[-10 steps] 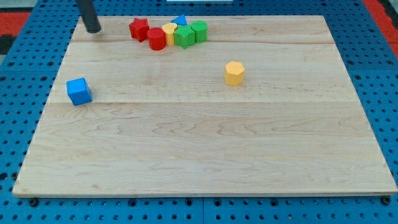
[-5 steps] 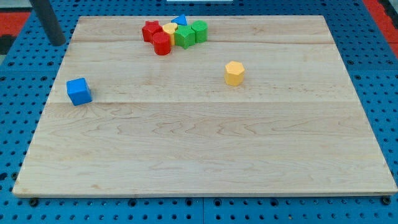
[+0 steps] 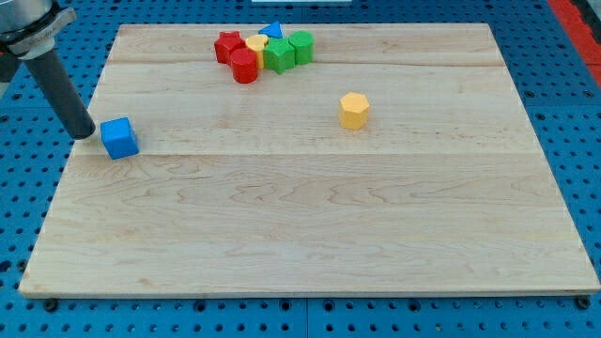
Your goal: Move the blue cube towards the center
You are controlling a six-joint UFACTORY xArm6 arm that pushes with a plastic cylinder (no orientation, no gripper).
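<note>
The blue cube (image 3: 119,137) sits near the left edge of the wooden board (image 3: 310,225), about halfway up the view. My tip (image 3: 84,132) stands just to the cube's left, at the board's left edge, very close to the cube; a thin gap may remain. The rod rises up and to the left from there.
A cluster at the view's top holds a red star (image 3: 227,46), a red cylinder (image 3: 244,66), a yellow block (image 3: 256,44), a blue triangle (image 3: 272,31) and two green blocks (image 3: 279,54) (image 3: 301,45). A yellow hexagonal block (image 3: 353,110) stands alone right of centre.
My tip moved from the board's top left corner leftward and then down to beside the blue cube. The red star and red cylinder were shifted slightly right into the cluster.
</note>
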